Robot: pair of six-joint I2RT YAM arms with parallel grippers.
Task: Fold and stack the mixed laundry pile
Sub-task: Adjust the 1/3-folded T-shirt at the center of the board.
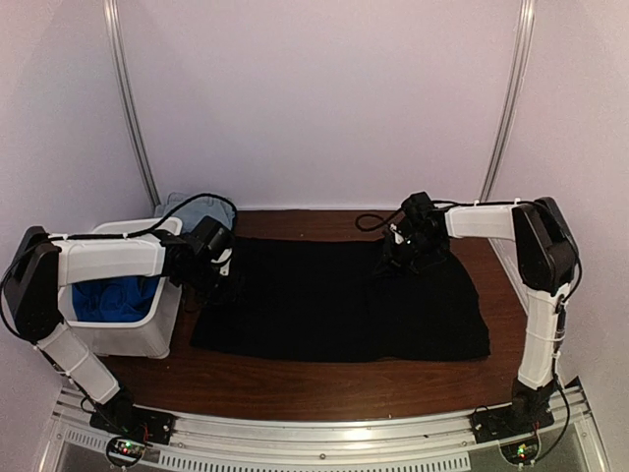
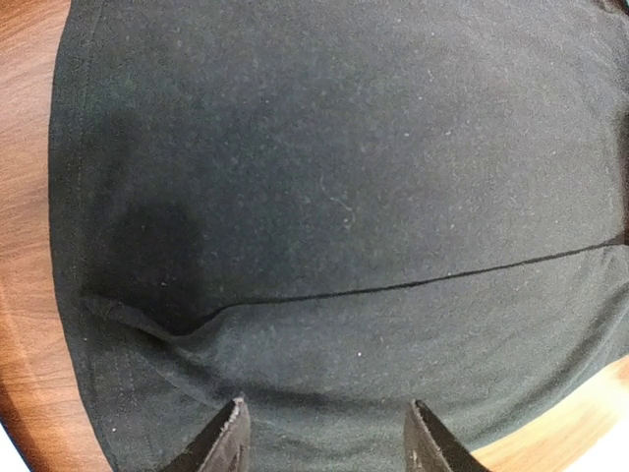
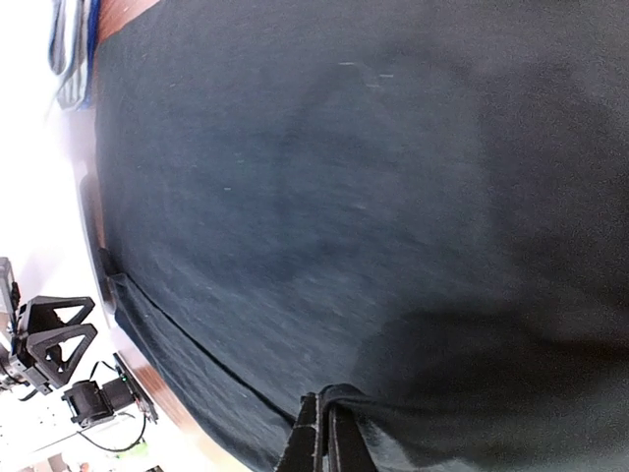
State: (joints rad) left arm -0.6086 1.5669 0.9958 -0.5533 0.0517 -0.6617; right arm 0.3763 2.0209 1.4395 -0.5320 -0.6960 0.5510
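At the near edge, the bases of the left arm (image 1: 123,423) and the right arm (image 1: 511,423) are fixed on a metal rail (image 1: 324,438). Behind it lies the brown wooden table (image 1: 324,379). The black cloth (image 1: 334,305) is spread flat over the middle of the table, and an overlapped edge runs across it as a thin line.

On the left stands the white plastic bin (image 1: 128,339), with royal-blue fabric (image 1: 113,295) inside. The white forearm of the left arm crosses above the bin and hides part of its far rim. Just behind the bin, by the far wall, a pale grey-blue piece (image 1: 192,204) shows.

The left gripper (image 1: 221,264) is over the left side of the black cloth. In the left wrist view its fingers (image 2: 234,444) stand apart and hold nothing. The right gripper (image 1: 401,258) is on the far right part of the cloth. In its wrist view the fingers (image 3: 313,444) are pressed together on a small raised fold of the cloth.
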